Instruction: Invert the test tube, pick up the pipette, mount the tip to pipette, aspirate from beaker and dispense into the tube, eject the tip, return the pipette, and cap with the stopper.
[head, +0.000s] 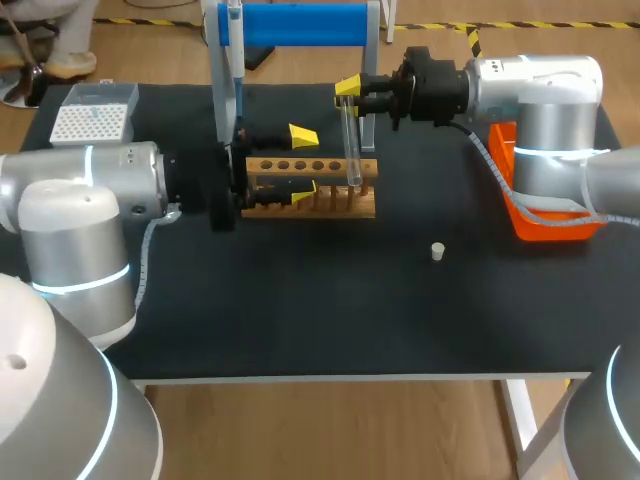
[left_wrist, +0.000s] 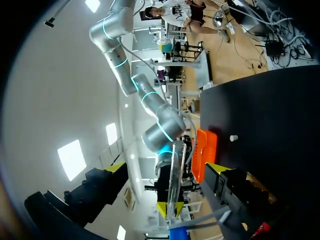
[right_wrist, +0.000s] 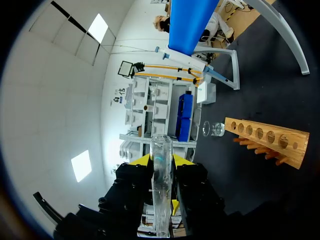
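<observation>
A clear test tube (head: 352, 140) is held level in my right gripper (head: 347, 88), which is shut on one end; its other end is in the air, clear of the wooden rack (head: 345, 167). The right wrist view shows the tube (right_wrist: 161, 195) pinched between the yellow tips of that gripper (right_wrist: 161, 162), with the rack (right_wrist: 265, 140) ahead. My left gripper (head: 304, 160) stands open, high above the table, holding nothing. From the left wrist, the tube (left_wrist: 175, 175) is ahead of the open left gripper (left_wrist: 167, 170). The pipette (head: 232, 60) hangs on the blue stand (head: 300, 24).
A small white stopper (head: 437, 251) lies on the black mat right of the rack. An orange tray (head: 545, 225) sits at the right edge and a tip box (head: 92, 122) at the back left. A glass beaker (right_wrist: 217, 129) stands beyond the rack.
</observation>
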